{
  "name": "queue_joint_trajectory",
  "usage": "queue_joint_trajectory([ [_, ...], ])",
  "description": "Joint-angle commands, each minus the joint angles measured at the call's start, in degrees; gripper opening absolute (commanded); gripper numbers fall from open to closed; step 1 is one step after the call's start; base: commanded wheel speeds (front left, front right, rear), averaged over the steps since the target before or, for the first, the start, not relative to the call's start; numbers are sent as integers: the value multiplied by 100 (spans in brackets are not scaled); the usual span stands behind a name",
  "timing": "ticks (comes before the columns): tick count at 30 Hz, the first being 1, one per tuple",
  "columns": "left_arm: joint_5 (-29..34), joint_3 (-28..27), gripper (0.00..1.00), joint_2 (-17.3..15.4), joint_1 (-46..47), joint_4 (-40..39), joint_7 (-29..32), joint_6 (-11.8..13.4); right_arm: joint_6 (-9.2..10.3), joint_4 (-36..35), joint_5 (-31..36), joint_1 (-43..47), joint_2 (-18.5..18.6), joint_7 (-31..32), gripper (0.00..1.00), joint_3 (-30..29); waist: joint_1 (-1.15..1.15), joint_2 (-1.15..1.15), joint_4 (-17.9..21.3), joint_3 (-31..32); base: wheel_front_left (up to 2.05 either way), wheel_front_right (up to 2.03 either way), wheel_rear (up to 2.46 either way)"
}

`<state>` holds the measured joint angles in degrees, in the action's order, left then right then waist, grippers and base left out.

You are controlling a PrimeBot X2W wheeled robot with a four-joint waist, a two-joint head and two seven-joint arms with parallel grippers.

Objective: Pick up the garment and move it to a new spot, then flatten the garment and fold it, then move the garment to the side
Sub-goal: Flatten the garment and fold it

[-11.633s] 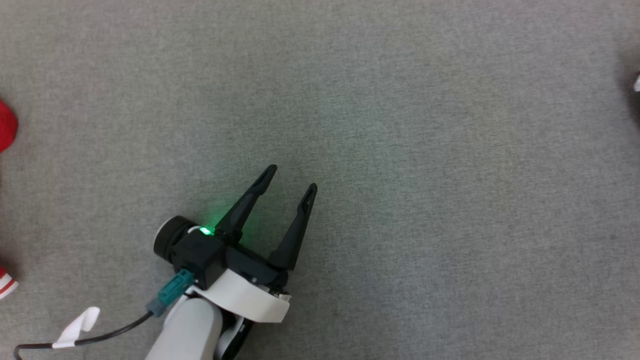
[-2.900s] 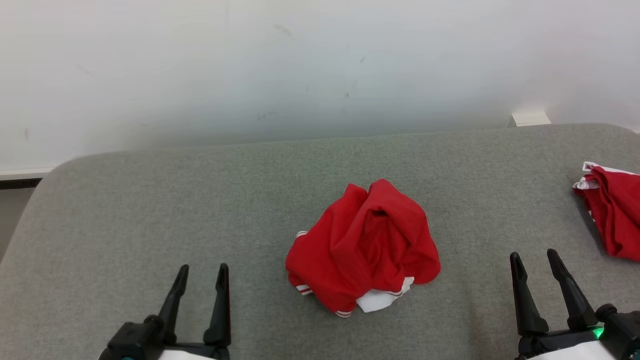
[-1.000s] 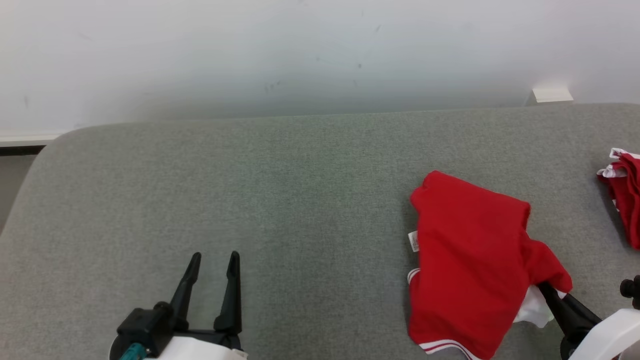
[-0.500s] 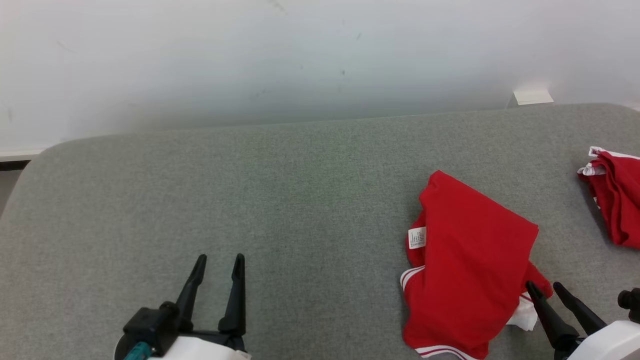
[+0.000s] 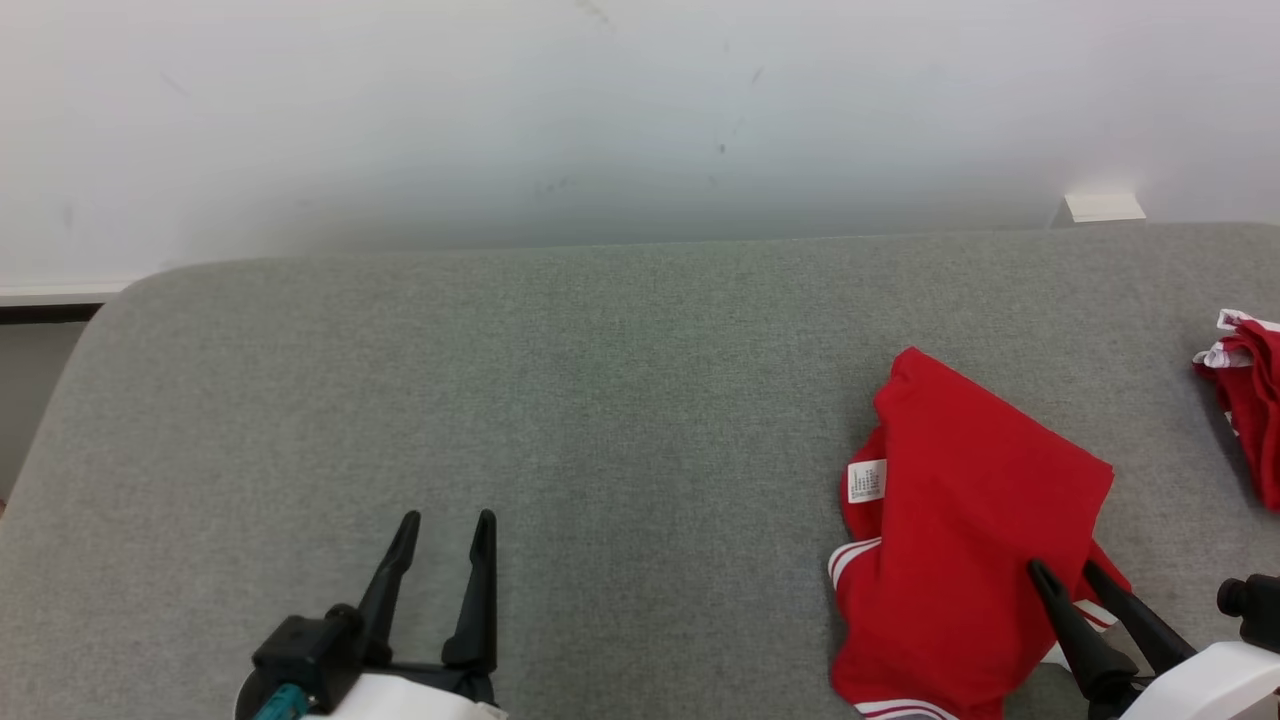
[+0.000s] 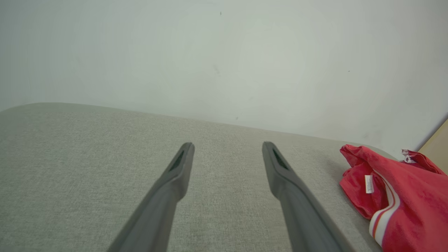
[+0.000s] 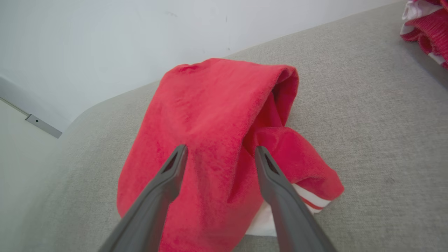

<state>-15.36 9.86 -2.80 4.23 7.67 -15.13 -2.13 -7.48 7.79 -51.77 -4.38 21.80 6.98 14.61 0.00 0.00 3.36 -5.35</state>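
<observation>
- The left gripper (image 5: 448,520) hovers well above bare grey cushion (image 5: 600,400) at the near left. Its two fingers are spread wide and hold nothing.
- The right gripper (image 5: 1062,568) is at the near right, its fingers parted just as far. The tips are over the right edge of the red garment (image 5: 970,500), with no cloth pinched between them.
- The garment lies on the right part of the cushion, well apart from the left gripper. It is loosely doubled over, with white-striped hems at its near end and a white label (image 5: 866,481) on its left edge.
- A second red garment (image 5: 1255,400) lies bunched at the far right edge, apart from the first.
- Behind the cushion stands a pale wall (image 5: 600,120).
</observation>
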Motion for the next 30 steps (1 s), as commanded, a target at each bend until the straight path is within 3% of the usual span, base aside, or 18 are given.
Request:
queue_joint_trajectory([
  [1,-31,-15,100,-21,16,9,1,18,-1,52,104,61,-37,45,100,-59,0,0,-53,-13,0,0,0],
  [6,-43,-50,100,-21,8,19,1,30,-1,28,231,71,-187,162,100,-196,0,0,-123,-31,0,0,0],
  [7,-49,-52,100,-21,16,25,1,32,-1,1,257,63,-204,179,85,-210,0,0,-136,-32,0,0,0],
  [8,-51,-52,100,-21,28,26,1,35,-1,-28,285,46,-224,173,45,-230,0,0,-149,-29,0,0,0],
  [9,-57,-51,100,-21,38,24,1,33,-1,-71,313,14,-236,150,31,-240,0,0,-161,-29,0,0,0],
  [12,-69,-49,100,-21,53,20,1,38,-1,-190,361,-144,-272,86,2,-209,0,0,-181,-32,0,0,0],
  [21,-135,-6,100,-21,99,11,1,41,-1,-182,406,-744,-336,-95,0,0,0,0,-406,-112,0,0,0],
  [30,-273,160,100,-21,353,-26,1,91,-1,475,310,-2457,-635,-37,0,641,0,0,-812,-538,0,0,0],
])
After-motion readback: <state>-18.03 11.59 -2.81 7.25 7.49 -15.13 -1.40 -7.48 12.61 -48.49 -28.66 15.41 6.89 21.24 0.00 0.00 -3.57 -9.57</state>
